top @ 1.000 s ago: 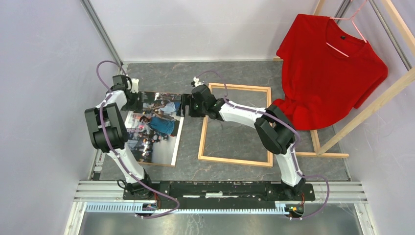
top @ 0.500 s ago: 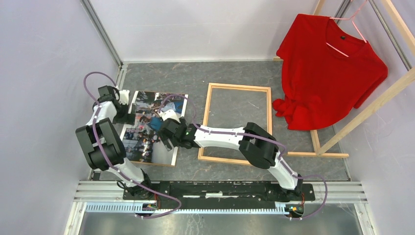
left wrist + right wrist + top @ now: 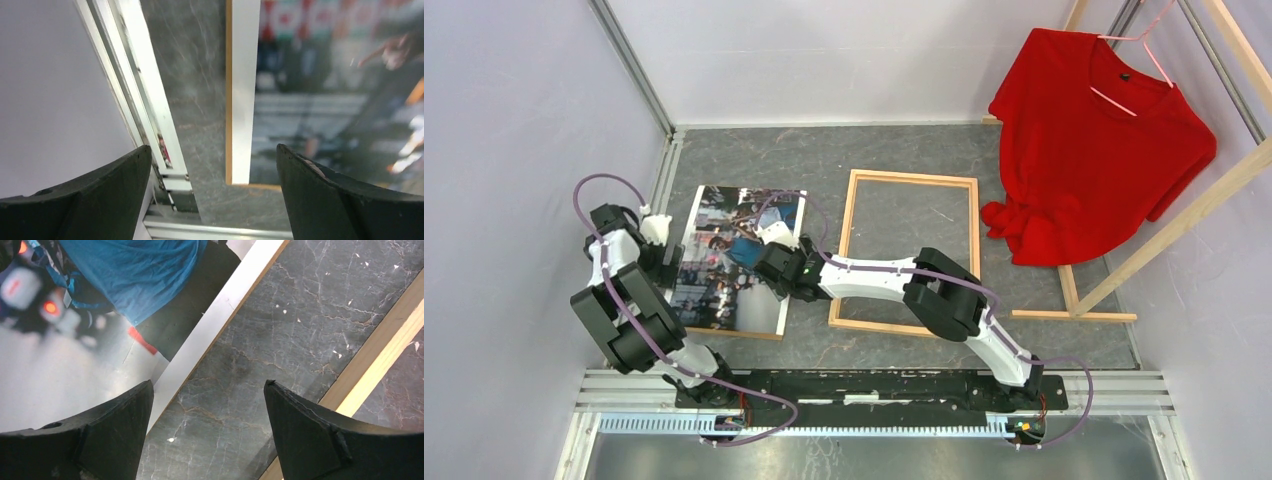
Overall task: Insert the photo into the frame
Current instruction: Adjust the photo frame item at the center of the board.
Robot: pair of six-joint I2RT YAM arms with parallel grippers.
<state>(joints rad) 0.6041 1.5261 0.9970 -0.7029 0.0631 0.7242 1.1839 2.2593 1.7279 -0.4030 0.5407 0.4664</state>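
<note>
The photo (image 3: 719, 275) lies flat, picture up, on the left of the dark stone table (image 3: 754, 155). The empty wooden frame (image 3: 914, 178) lies flat to its right, with a strip of table between them. My left gripper (image 3: 667, 268) is open and empty, low beside the photo's left edge; the left wrist view shows the photo's white edge (image 3: 243, 100) and near corner between the open fingers of my left gripper (image 3: 212, 200). My right gripper (image 3: 776, 277) is open and empty over the photo's right edge (image 3: 210, 325); in the right wrist view, where my right gripper (image 3: 207, 435) is over bare table, the frame's rail (image 3: 380, 375) is at right.
A wooden-beam rack (image 3: 1184, 215) with a red T-shirt (image 3: 1099, 150) on a hanger stands at the back right. An aluminium rail (image 3: 145, 100) and a grey wall run close along the left of the photo. The arms' base bar (image 3: 864, 385) lies along the near edge.
My right gripper has swung from the photo's far right corner down to the middle of its right edge. My left gripper has moved from the photo's far left corner nearer along its left edge.
</note>
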